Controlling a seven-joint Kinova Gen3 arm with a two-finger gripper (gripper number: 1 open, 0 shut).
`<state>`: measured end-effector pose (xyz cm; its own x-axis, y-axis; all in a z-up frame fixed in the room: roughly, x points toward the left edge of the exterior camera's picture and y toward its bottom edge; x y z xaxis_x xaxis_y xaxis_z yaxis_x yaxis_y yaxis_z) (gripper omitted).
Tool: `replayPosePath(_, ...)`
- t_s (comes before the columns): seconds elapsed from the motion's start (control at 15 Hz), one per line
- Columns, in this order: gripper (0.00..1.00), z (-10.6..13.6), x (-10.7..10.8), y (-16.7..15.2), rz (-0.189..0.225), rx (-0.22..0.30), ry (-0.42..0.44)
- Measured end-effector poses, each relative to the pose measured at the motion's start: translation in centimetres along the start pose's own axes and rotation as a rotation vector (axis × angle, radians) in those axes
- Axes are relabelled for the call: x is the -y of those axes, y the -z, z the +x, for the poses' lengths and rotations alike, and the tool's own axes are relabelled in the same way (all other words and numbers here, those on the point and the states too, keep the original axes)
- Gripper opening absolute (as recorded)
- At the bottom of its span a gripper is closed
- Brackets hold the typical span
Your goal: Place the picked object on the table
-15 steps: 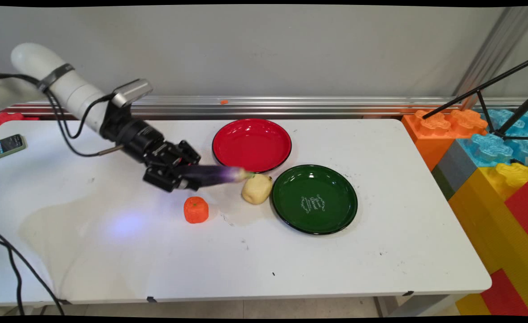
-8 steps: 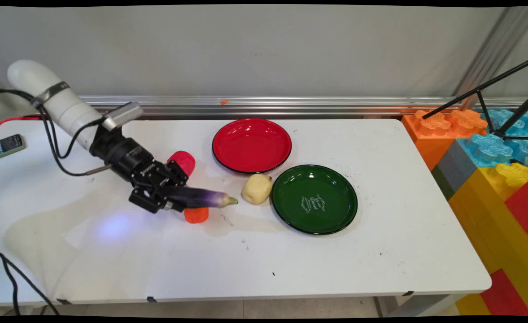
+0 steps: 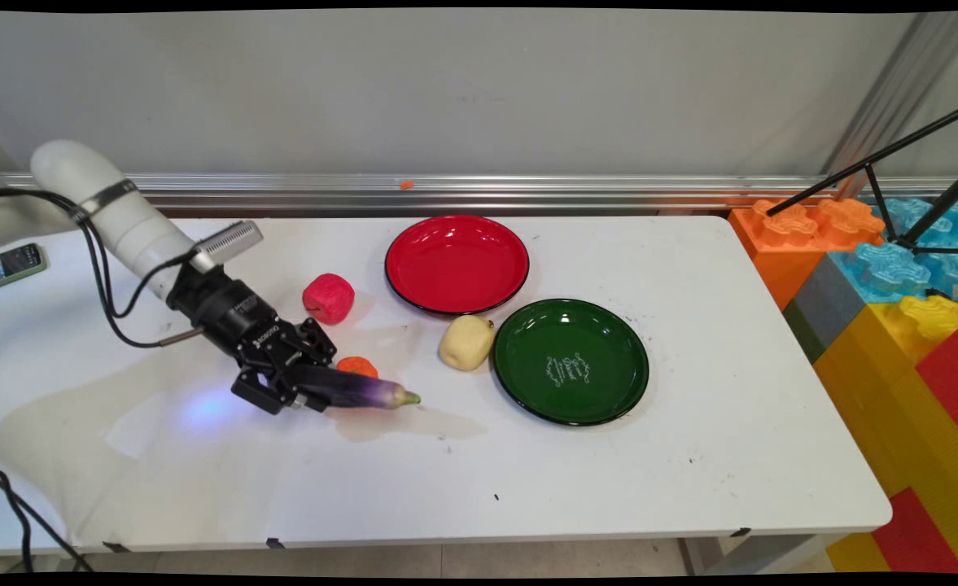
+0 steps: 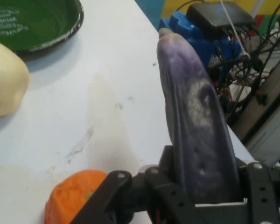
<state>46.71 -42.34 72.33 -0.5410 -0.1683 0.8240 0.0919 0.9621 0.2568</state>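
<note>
A purple eggplant (image 3: pixel 356 389) is clamped at its blunt end between the closed jaws of the gripper (image 3: pixel 295 389), held just above the tabletop (image 3: pixel 690 423), green tip pointing right. An orange fruit (image 3: pixel 358 367) is seen just beyond it, a yellow one (image 3: pixel 465 342) farther right beside the green plate (image 3: pixel 570 360).

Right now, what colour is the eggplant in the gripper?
Purple, with a green stem tip; the eggplant shows best in the hand view.

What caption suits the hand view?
Gripper clamps a purple eggplant above the table, orange below, green plate beyond.
</note>
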Motion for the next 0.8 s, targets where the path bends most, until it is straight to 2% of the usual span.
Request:
replayPosePath(0.73, 0.0, -3.2, 1.5, -2.0, 0.002, 0.027, 0.0)
replayPosePath(0.8, 1.0, -3.5, 1.6, -2.1, 0.004, 0.03, 0.001)
